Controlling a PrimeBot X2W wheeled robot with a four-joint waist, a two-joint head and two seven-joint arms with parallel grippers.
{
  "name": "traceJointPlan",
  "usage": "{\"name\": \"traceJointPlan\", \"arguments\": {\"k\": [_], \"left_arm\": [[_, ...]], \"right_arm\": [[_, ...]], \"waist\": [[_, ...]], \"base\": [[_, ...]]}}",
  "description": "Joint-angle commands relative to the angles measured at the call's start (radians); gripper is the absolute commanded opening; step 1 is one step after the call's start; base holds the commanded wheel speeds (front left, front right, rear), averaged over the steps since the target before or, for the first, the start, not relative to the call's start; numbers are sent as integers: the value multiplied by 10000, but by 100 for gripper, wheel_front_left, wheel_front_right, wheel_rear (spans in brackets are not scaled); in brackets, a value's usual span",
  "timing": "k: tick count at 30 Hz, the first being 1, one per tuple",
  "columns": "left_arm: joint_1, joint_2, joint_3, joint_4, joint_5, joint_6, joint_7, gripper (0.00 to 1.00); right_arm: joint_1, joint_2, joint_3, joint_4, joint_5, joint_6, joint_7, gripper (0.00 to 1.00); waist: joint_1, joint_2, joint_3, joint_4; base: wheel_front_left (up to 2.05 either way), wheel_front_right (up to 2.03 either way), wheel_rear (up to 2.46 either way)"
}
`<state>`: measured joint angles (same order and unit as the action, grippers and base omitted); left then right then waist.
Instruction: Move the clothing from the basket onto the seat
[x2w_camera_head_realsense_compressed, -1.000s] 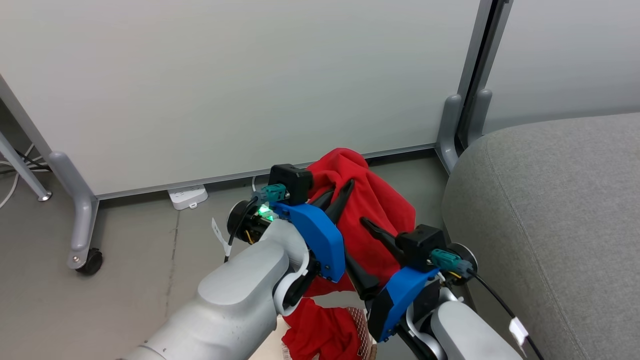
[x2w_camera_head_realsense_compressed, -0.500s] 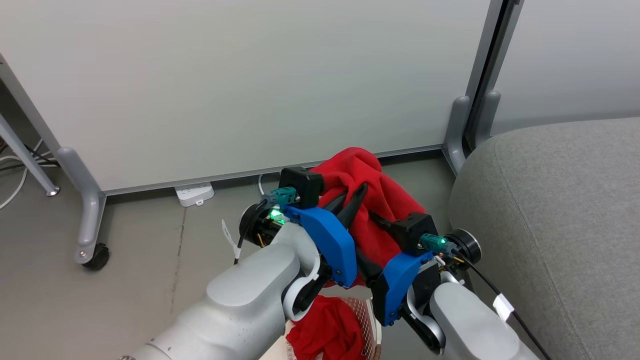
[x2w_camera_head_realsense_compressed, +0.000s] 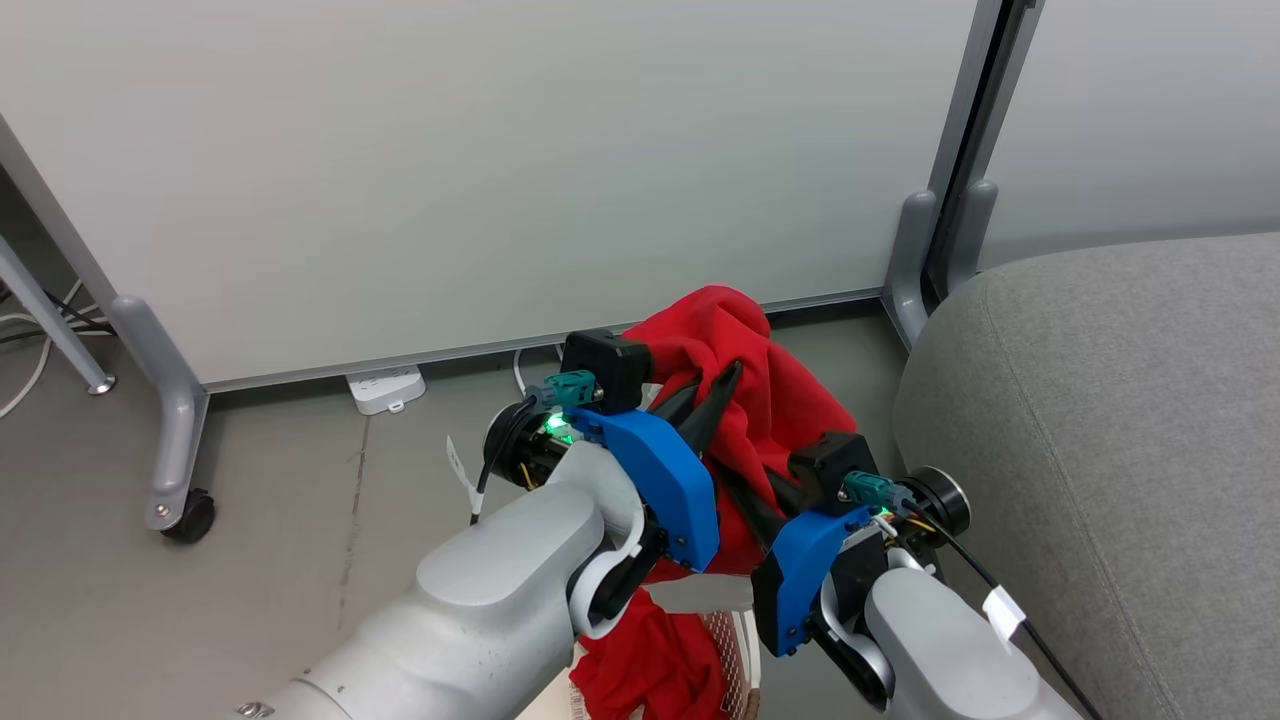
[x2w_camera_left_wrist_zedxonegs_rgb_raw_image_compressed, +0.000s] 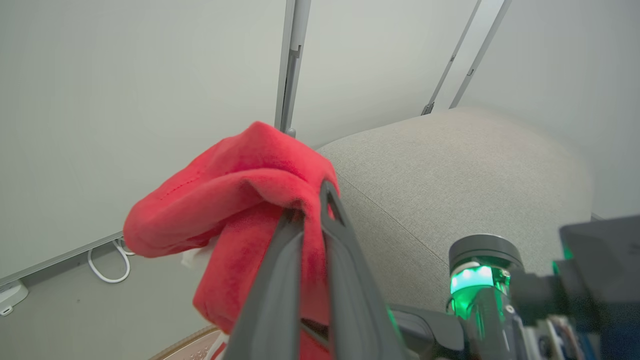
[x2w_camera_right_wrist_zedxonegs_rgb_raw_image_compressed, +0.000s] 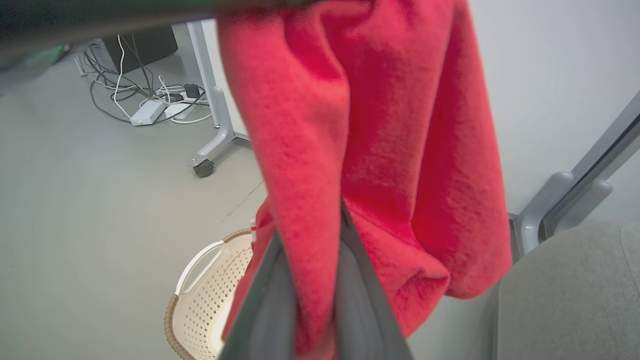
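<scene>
Rightward lay the seat (x2w_camera_head_realsense_compressed: 1100, 420), nearest my right pincer (x2w_camera_right_wrist_zedxonegs_rgb_raw_image_compressed: 312, 225), which with my left pincer (x2w_camera_left_wrist_zedxonegs_rgb_raw_image_compressed: 307, 202) gripped the red garment (x2w_camera_head_realsense_compressed: 790, 390).

Pale matte partition panels (x2w_camera_head_realsense_compressed: 480, 170) stand in grey metal frames, and one curved leg (x2w_camera_head_realsense_compressed: 165, 420) ends in a black castor (x2w_camera_head_realsense_compressed: 187, 517). The floor (x2w_camera_head_realsense_compressed: 250, 580) is smooth grey. A white power strip (x2w_camera_head_realsense_compressed: 384, 389) lies at the panel's foot, and tangled cables (x2w_camera_right_wrist_zedxonegs_rgb_raw_image_compressed: 145, 92) lie beside another leg.

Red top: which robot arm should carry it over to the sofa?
Probably the right. The right gripper pinches the red top on the side nearest the sofa. The left gripper pinches it too, but sits farther from the sofa.
</scene>
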<state>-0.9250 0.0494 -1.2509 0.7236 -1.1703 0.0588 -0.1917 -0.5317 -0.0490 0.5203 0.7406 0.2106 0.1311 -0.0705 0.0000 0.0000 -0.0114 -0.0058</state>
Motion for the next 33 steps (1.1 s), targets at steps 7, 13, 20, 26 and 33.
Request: {"name": "traceJointPlan", "arguments": {"k": [7,13,20,26,33], "left_arm": [[-223,20,-96,125,-141,-65,-157,0],[-263,20,-176,193,-121,-48,-191,0],[-294,20,-232,269,-190,-70,-234,0],[-313,20,-265,307,-135,-30,-246,0],[-306,19,-284,179,10,-305,-466,100]], "right_arm": [[-92,-24,120,-60,182,-7,-27,0],[-29,-24,193,-102,239,-7,4,0],[34,-24,225,-31,267,-7,-19,0],[20,-26,273,3,286,-7,-33,0],[-67,-26,280,63,251,-7,-117,0]], "waist": [[0,0,-29,-78],[0,0,-29,-97],[0,0,-32,-132],[0,0,-44,-144],[0,0,-53,-134]], "base": [[0,0,0],[0,0,0],[0,0,0],[0,0,0],[0,0,0]]}}
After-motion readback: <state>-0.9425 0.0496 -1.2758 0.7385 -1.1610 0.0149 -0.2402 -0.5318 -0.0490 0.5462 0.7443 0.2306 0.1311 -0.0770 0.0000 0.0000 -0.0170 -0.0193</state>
